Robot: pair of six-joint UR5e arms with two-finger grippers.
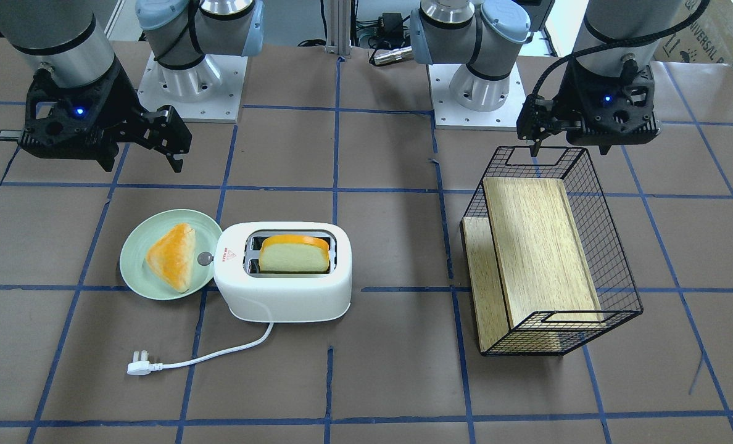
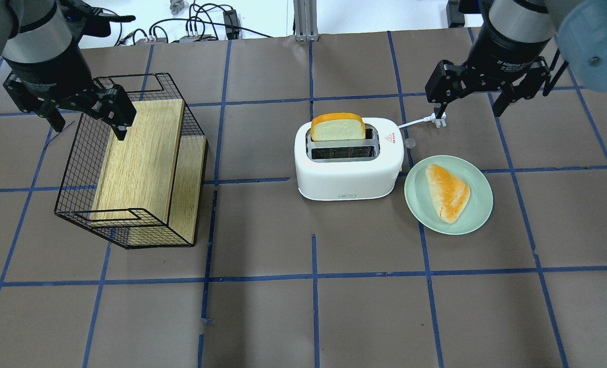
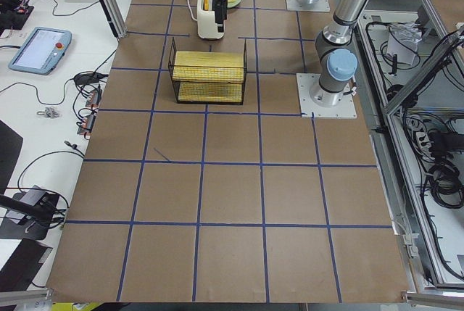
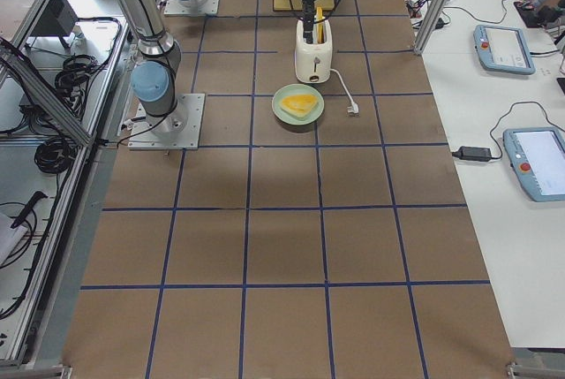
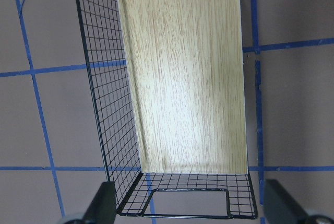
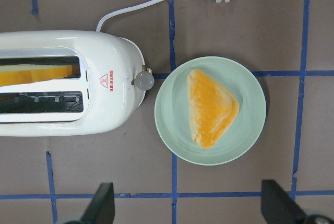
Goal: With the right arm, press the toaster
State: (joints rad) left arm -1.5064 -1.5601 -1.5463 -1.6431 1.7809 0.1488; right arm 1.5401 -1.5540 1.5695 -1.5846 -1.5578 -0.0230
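Height is separating the right hand (image 2: 468, 111), spread wide and gripping nothing, from the toaster (image 2: 349, 176), which is sitting on the worktop (image 2: 303, 317) below and to its left, long axis crosswise, knob (image 2: 410, 143) end facing this nearer hand.

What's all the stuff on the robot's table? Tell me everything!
toaster: one, white, middle of the table
bread slice: one, pale with an orange crust, sticking up from one toaster slot
cord and plug: one, white, lying loose on the table, not plugged in
plate: one, pale green, beside the toaster's knob end
triangular bun: one, golden orange, on the plate
wire basket: one, black with wooden panels inside, on the robot's left side
table: one, brown with blue tape lines
left gripper: one, black, open, above the basket
right gripper: one, black, open, above the table near the plate, touching nothing
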